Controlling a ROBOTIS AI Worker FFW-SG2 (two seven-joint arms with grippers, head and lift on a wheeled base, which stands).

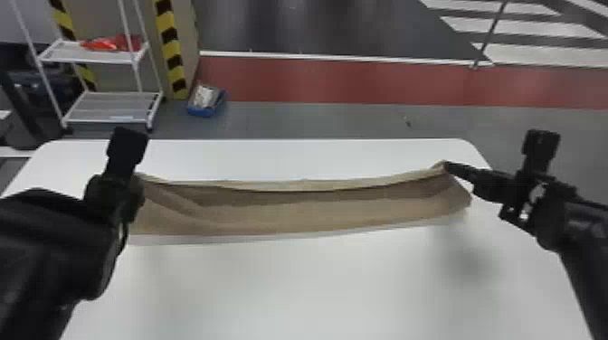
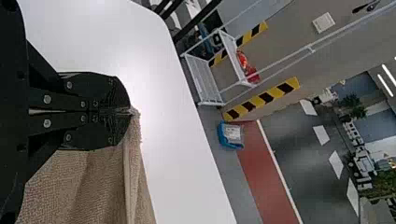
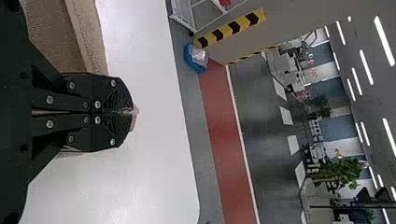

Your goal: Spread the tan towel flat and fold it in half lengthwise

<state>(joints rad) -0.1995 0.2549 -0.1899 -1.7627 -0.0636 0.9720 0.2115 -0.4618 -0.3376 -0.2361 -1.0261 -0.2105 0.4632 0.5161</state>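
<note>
Apparently, towel point(image 1: 294, 214) in left gripper point(image 1: 115, 194) and right point(image 1: 446, 166)

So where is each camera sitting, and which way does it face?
Head view: on the robot's head, facing forward and down at the tan towel and white table; both black arms show.
Left wrist view: on the left wrist, looking out along the left gripper, past the table; its fingers show.
Right wrist view: on the right wrist, looking along the right gripper likewise; its fingers show.
Both wrist views share the towel and blue bin.
</note>
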